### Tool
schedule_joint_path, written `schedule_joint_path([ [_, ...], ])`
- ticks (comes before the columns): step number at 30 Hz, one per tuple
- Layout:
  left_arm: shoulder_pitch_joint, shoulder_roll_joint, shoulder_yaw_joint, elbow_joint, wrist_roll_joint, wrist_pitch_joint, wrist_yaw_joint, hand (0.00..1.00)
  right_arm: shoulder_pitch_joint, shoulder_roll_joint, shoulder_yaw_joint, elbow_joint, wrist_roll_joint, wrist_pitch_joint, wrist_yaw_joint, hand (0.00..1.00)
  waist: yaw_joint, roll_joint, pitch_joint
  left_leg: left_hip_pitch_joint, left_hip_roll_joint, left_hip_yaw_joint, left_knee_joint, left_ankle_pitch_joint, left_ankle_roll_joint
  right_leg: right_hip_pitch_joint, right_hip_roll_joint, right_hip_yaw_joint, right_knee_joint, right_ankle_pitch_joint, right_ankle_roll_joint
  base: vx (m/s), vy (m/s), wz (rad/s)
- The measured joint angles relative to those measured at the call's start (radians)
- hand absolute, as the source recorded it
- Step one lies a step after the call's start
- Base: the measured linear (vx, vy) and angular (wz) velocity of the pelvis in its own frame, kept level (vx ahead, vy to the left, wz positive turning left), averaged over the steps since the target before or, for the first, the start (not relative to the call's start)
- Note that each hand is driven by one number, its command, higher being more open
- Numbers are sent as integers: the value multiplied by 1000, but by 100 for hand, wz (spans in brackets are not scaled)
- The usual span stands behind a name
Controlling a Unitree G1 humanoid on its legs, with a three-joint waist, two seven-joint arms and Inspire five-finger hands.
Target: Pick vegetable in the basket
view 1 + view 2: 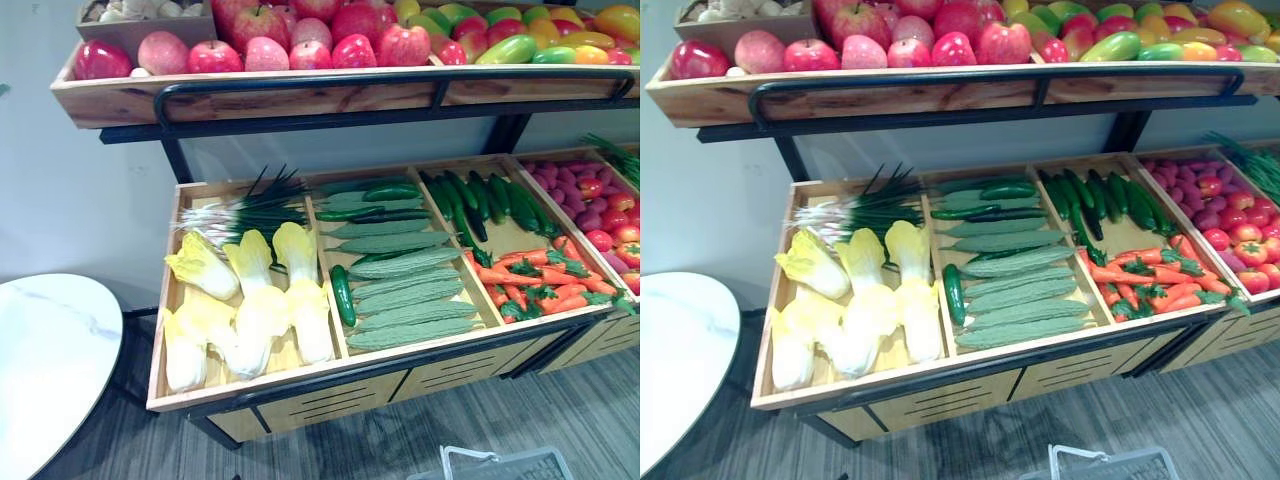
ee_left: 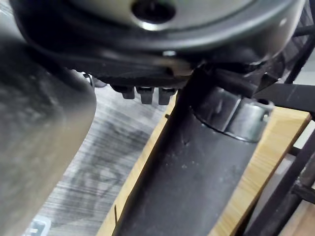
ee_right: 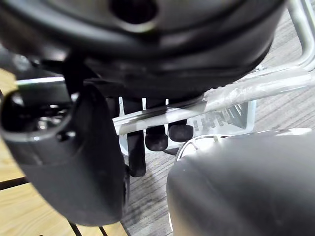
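Several vegetables [image 1: 400, 290] lie in the lower tray [image 1: 300, 374] of the wooden stand, well apart from both hands. We see our right hand [image 3: 156, 138] hooking its fingers round the handle of the wire basket [image 1: 490, 465], low before the stand. Our left hand [image 2: 187, 177] holds nothing, but we cannot tell how its fingers stand.

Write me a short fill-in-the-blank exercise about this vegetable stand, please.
1. The apples lie on the ____ shelf.
2. The cabbages lie in the lower shelf's ____ compartment.
3. The orange vegetables beside the dark cucumbers are ____.
4. The right hand curls round the basket's ____.
Missing words: upper; leftmost; carrots; handle.
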State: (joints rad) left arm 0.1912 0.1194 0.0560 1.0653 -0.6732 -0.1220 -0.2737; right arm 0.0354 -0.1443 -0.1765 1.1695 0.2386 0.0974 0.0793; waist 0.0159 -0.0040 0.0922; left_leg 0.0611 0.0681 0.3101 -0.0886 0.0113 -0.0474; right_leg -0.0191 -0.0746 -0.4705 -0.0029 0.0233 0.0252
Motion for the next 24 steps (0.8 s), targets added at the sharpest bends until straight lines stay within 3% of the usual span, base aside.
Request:
schedule_joint_path([
  [2, -3, 11, -12, 1, -2, 16, 20, 100, 1, 0, -4, 1, -2, 1, 0, 0, -1, 2, 0, 9, 5, -2, -5, 3, -4, 2, 3, 0, 22, -8, -5, -52, -28, 1],
  [3, -22, 29, -11, 30, -3, 45, 49, 100, 4, 3, -1, 23, -41, 9, 20, 0, -17, -6, -11, 25, 34, 4, -7, 14, -32, 0, 27, 8, 48, -23, -30, 0, 0, 0],
  [13, -17, 21, 50, 30, -38, 43, 50, 100, 12, 5, -13, 22, -31, 5, 18, 0, -16, -8, -13, 15, 34, -9, -7, 14, -32, 0, 29, -1, 35, -24, -27, 0, 0, 3],
  [19, -11, 3, 413, -9, -233, -47, 121, 100, 34, 13, -122, 21, 47, 6, -12, 0, -12, -14, -22, -4, 36, -44, -6, 12, -34, 12, 33, -37, 8, -22, -29, 19, -11, 17],
  [24, 8, 66, 670, -150, -388, -223, 206, 100, 71, -1, -158, 20, 77, 11, -20, 0, 8, 0, -38, 8, 34, -63, -6, 9, -36, 46, 37, -56, -17, -22, -29, 19, -10, 12],
])
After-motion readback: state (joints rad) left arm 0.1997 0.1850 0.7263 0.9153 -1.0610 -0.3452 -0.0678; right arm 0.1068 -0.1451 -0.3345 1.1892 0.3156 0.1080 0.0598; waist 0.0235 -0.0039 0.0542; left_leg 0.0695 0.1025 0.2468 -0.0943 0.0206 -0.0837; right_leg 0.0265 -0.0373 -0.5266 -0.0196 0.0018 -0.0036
